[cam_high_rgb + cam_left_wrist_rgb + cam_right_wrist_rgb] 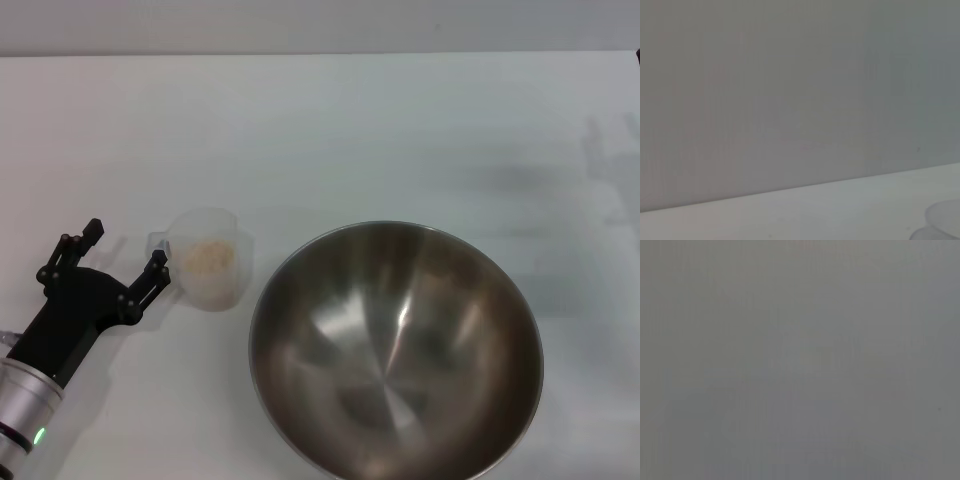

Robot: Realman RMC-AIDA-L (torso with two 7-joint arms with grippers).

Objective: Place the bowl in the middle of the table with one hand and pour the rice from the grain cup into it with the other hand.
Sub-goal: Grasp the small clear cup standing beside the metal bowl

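The large steel bowl (395,350) sits on the white table (400,130), right of centre and near the front edge, and is empty. The clear grain cup (210,257) stands upright just left of the bowl, with a heap of pale rice (206,257) inside. Its handle (158,243) points left. My left gripper (125,250) is open at the lower left, one fingertip (158,267) close beside the cup's handle, the other farther left. A faint edge of the cup (942,220) shows in the left wrist view. The right gripper is out of view.
The table's far edge (320,53) meets a grey wall. The left wrist view shows the wall (790,90) and a strip of table. The right wrist view shows only plain grey.
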